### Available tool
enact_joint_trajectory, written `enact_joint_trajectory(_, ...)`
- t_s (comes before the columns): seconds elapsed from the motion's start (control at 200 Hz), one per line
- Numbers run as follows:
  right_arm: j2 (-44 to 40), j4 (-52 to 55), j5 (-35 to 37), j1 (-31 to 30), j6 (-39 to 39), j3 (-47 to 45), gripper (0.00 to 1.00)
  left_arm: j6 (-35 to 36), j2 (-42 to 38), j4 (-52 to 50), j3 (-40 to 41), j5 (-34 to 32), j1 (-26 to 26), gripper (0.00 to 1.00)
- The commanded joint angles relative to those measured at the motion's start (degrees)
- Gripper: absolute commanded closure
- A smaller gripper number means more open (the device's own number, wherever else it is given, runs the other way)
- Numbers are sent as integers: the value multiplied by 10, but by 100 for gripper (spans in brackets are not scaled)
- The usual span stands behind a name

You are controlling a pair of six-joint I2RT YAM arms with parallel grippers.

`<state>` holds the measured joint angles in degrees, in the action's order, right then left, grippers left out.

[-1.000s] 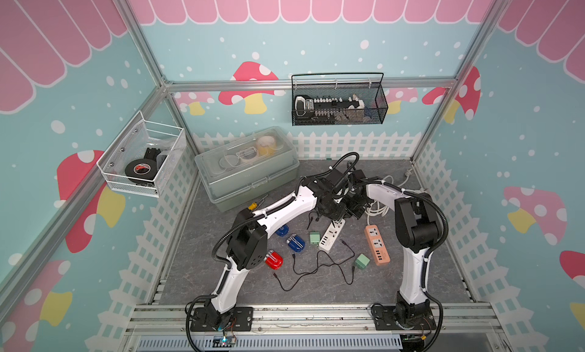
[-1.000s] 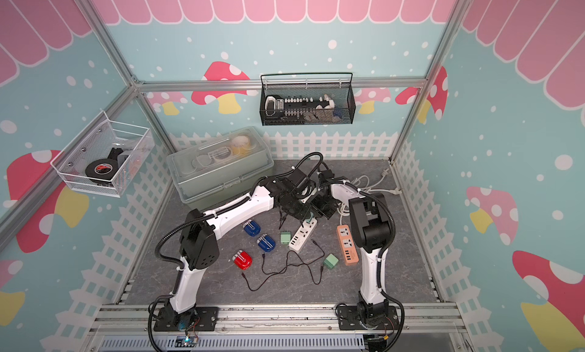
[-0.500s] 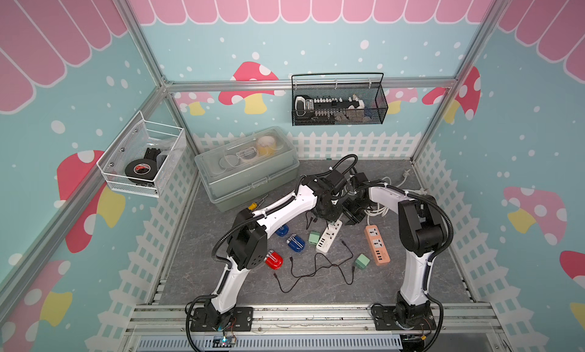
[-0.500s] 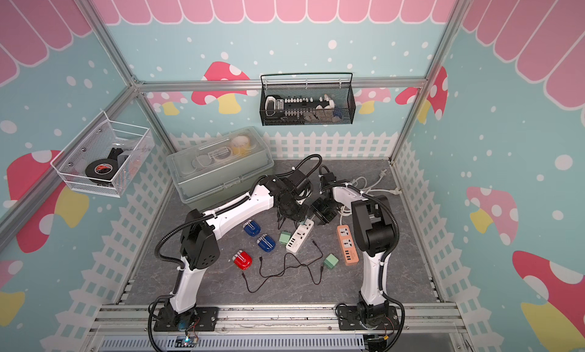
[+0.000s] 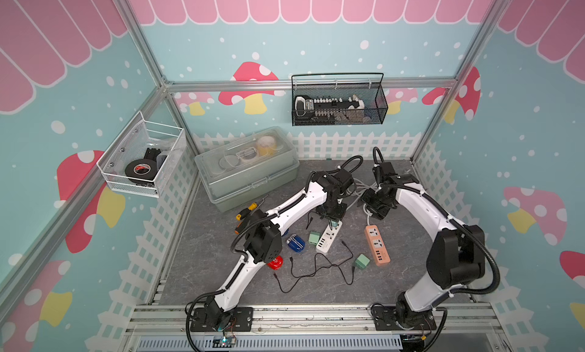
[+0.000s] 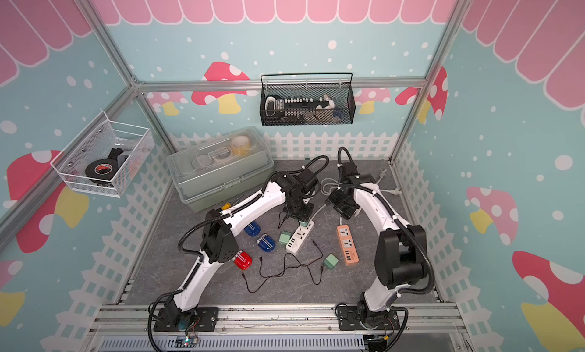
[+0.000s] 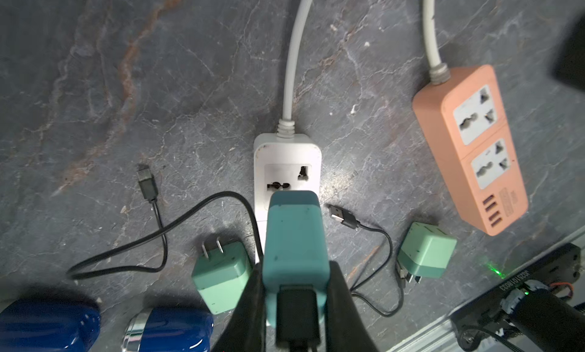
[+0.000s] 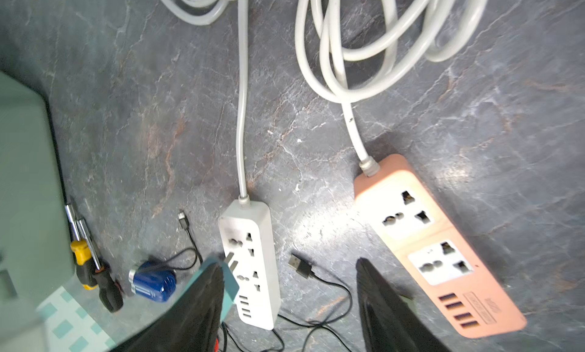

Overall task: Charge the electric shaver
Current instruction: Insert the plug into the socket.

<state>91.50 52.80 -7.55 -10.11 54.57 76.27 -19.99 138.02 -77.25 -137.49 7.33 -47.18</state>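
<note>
Two blue electric shavers [image 6: 252,228] [image 6: 266,242] and a red one [image 6: 242,260] lie on the grey floor by my left arm. My left gripper [image 7: 296,271] is shut on a teal charger adapter [image 7: 294,236] with a black USB plug [image 7: 296,312] in its rear, held just over the white power strip [image 7: 286,157], at mid floor in a top view [image 5: 329,236]. My right gripper [image 8: 288,265] is open and holds nothing, to the right of the left gripper [image 5: 332,219]. The adapter's prongs [image 8: 229,261] show beside one right finger [image 8: 202,299].
An orange power strip [image 5: 376,244] lies to the right, with coiled white cords [image 8: 364,43] behind it. Two loose green adapters [image 7: 220,276] [image 7: 425,255] and black cables [image 5: 316,266] lie in front. A lidded storage box [image 5: 250,168] and screwdrivers [image 5: 250,209] are at back left.
My right gripper has opened and drawn back to the right, away from the left gripper. The left gripper has kept its hold on the adapter over the white strip.
</note>
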Motion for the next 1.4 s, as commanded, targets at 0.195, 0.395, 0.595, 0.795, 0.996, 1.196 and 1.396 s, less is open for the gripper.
enact_joint_trajectory(0.195, -108, 58, 14, 6, -111, -82, 33, 8, 35, -37, -64, 2, -7, 100)
enact_joint_trajectory(0.395, -139, 65, -11, 19, -113, -115, 32, 8, 43, -39, -60, 12, -7, 100)
enact_joint_trajectory(0.595, -144, 67, -19, 26, -116, -120, 33, 5, 48, -40, -63, 18, -11, 100)
enact_joint_trajectory(0.795, -153, 67, -22, 27, -117, -124, 33, 8, 67, -42, -80, 6, -12, 100)
enact_joint_trajectory(0.996, -161, 67, -31, 27, -119, -134, 34, 8, 87, -46, -97, -1, -8, 100)
enact_joint_trajectory(1.196, -163, 68, -37, 28, -125, -137, 34, 10, 108, -48, -114, -6, -6, 100)
enact_joint_trajectory(1.396, -164, 68, -44, 28, -127, -148, 34, 21, 135, -47, -152, -29, -5, 100)
